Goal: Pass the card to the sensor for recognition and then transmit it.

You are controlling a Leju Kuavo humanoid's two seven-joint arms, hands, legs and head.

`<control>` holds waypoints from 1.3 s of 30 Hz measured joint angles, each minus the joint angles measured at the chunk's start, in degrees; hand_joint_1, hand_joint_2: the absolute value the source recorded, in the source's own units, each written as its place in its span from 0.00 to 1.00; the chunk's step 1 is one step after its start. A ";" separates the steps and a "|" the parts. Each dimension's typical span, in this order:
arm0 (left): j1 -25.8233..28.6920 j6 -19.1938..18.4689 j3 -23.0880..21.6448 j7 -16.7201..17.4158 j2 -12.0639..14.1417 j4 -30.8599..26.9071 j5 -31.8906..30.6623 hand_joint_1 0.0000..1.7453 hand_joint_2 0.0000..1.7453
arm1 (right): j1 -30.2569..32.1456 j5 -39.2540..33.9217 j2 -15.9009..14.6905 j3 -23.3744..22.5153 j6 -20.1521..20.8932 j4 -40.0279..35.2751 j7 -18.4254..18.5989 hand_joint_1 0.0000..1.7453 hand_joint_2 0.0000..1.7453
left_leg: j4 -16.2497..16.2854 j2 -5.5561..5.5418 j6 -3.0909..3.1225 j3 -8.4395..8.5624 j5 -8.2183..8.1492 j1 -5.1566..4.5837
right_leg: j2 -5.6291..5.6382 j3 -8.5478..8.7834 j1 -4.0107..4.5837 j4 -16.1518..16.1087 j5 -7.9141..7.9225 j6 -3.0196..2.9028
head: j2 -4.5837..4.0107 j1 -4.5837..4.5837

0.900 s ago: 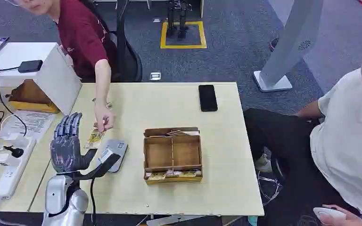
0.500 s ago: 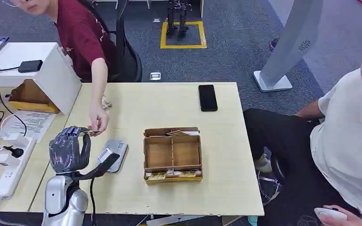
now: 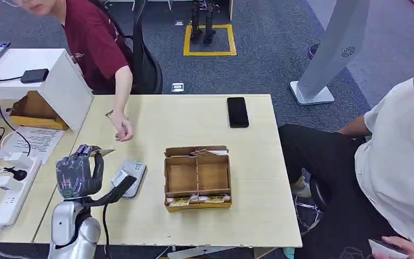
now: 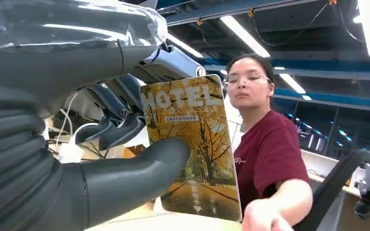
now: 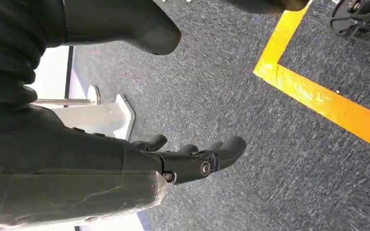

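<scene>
My left hand [image 3: 77, 174] is raised above the table's left side and grips a hotel card [image 3: 105, 152] between thumb and fingers. The left wrist view shows the card [image 4: 192, 144] close up: a yellow autumn-tree picture with "HOTEL" printed across it. The grey card sensor [image 3: 131, 176] lies flat on the table just right of that hand. A person in a dark red shirt [image 3: 94, 40] sits behind the table, their hand [image 3: 123, 129] hovering above the tabletop beyond the card. My right hand [image 5: 192, 156] hangs over the carpet with fingers spread and nothing in them.
A wooden compartment box [image 3: 197, 175] with several cards sits mid-table. A black phone [image 3: 237, 111] lies at the far edge. Cables and a power strip [image 3: 11, 197] lie to the left near a white stand [image 3: 64, 89]. A second person in white [image 3: 399, 162] sits at right.
The person placed the card into my open left hand, my fingers closed on it, and the person's hand pulled back toward the far side.
</scene>
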 joint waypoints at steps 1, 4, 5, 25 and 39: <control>0.08 -0.02 0.00 -0.72 0.00 0.00 1.29 1.00 1.00 | 0.00 0.00 0.00 0.00 0.04 0.00 0.00 0.00 1.00 | 0.00 0.00 0.00 0.00 0.00 0.00 | 0.00 0.00 0.00 0.00 0.00 0.00 | 0.00 0.02; 0.25 -0.59 0.00 -2.04 -0.02 -0.02 4.51 1.00 1.00 | 0.01 0.00 0.00 -0.13 0.04 0.00 -0.02 0.00 1.00 | 0.00 0.00 0.00 0.00 0.00 0.00 | 0.00 0.00 0.00 0.00 0.00 0.00 | 0.00 0.02; 0.27 -0.81 0.00 -2.28 -0.02 -0.02 4.84 1.00 1.00 | 0.01 0.00 0.00 -0.20 0.04 0.00 -0.04 0.00 1.00 | 0.00 0.00 0.00 0.00 0.00 0.00 | 0.00 0.00 0.00 0.00 0.00 0.00 | 0.00 0.00; -0.25 -14.90 1.48 -3.72 -2.03 -1.31 21.12 1.00 1.00 | 0.32 -0.20 0.00 -1.59 -0.83 0.00 -0.52 0.00 1.00 | 0.00 0.00 0.00 0.01 0.00 0.00 | 0.00 0.00 0.00 0.00 0.00 0.00 | 0.00 0.02; -1.20 -19.54 3.80 -3.65 -3.63 -1.29 26.94 1.00 1.00 | 0.70 -0.17 0.00 -2.89 -1.09 0.00 -0.61 0.00 1.00 | 0.00 0.01 0.00 0.01 0.00 0.00 | 0.01 -0.02 0.00 0.00 0.00 0.00 | 0.00 0.02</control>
